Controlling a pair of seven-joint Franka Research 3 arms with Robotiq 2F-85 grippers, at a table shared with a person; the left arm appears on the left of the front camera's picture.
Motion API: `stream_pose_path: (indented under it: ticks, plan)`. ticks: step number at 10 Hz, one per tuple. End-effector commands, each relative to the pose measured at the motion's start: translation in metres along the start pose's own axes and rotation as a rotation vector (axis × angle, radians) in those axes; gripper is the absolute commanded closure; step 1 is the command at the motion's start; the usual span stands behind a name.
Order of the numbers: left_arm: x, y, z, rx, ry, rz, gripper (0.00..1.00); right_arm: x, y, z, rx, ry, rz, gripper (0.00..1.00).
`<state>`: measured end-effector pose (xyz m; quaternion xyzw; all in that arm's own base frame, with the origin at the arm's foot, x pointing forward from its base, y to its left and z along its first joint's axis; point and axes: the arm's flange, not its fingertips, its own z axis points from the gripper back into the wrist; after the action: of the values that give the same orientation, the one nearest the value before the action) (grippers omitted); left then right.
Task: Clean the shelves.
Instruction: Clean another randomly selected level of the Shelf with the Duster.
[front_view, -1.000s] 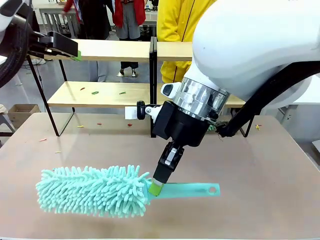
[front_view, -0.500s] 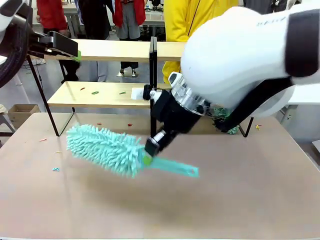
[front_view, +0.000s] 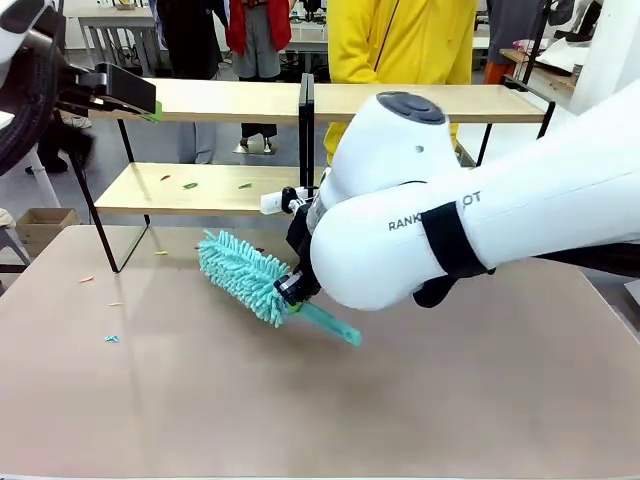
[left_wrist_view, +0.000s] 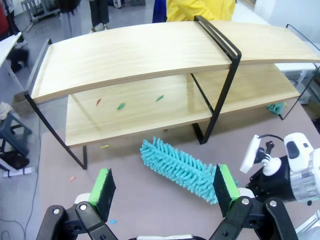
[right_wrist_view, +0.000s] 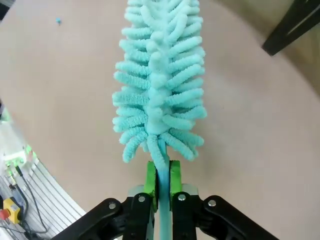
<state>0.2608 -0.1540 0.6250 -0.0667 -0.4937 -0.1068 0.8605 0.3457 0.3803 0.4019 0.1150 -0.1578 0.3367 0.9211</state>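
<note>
Front view: found the shelves (front_view: 230, 100) spanning the upper half of the frame, two pale wood-grain boards in a thin black frame with the centre post near mid-frame, standing along the far edge of a matte tan table (front_view: 500, 400). Saw the right gripper (front_view: 292, 298) at frame centre, clamped tight on the flat teal handle of a duster (front_view: 240, 272), with its fluffy chenille head aimed up-left and its tip near the lower board's front edge. Noted broad bare tabletop at lower left and lower right, and the bulky white arm crowding the right half. Spotted the left gripper (front_view: 150, 105) at upper left, level with the top board's end. Picked out small coloured scraps (front_view: 190, 185) on the lower board and more on the table at left, a person in yellow (front_view: 400, 40) behind the shelves, and grey floor beyond. Left wrist view: looked past widely parted green pads (left_wrist_view: 102, 192), nothing between them, onto both boards bowed by the lens, with an open gap between tiers and the duster head before the post's foot. Right wrist view: saw green pads (right_wrist_view: 150, 176) pressed flat against the thin handle at bottom centre, the shaggy head running to the top edge over smooth table, and a black bar of the shelves' frame at upper right.
</note>
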Motion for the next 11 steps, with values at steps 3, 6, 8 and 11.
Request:
stream_pose_path:
  ticks: [3,6,8,11]
  plan:
    - [0.000,0.000,0.001,0.009,-0.002,0.002,0.00,0.000,0.000,0.000,0.000,0.000,0.000,0.88]
    - [0.000,0.000,0.001,0.009,-0.002,0.002,0.00,0.023,-0.008,-0.013,-0.073,-0.111,-0.078,0.88]
    - [0.000,0.000,0.001,0.009,-0.002,0.002,0.00,0.029,-0.015,-0.016,-0.084,-0.194,-0.138,0.88]
    - [0.000,0.000,0.001,0.009,-0.002,0.002,0.00,0.042,-0.026,-0.032,-0.183,-0.186,-0.254,0.88]
